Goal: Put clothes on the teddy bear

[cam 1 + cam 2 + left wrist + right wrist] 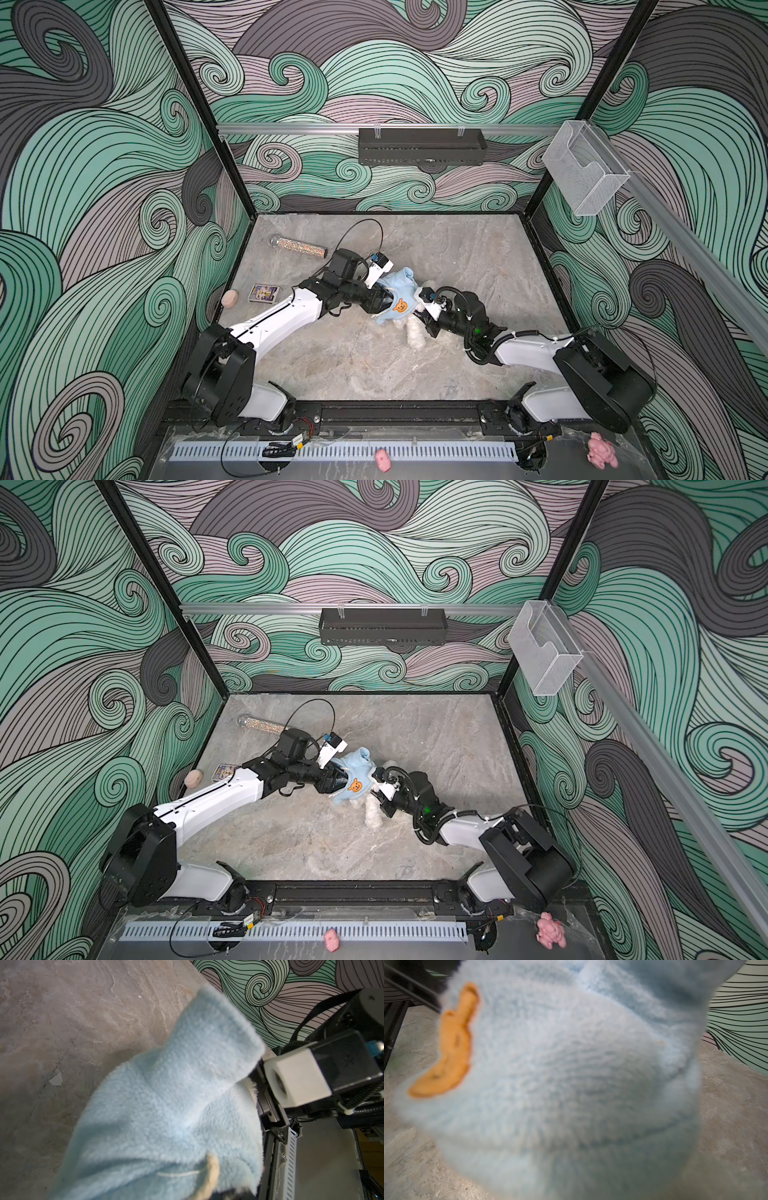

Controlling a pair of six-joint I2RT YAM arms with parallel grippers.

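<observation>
Left gripper (387, 300) and right gripper (423, 322) are at the fabric mid-frame, but I can't tell either's opening or hold. Surface (465, 257) lies bare toward its right and lower edges. Teddy bear (415, 340), fluffy white, lies centre under a pale blue top (398, 286).

No legible text; print on the small box (264, 294) unreadable.
</observation>
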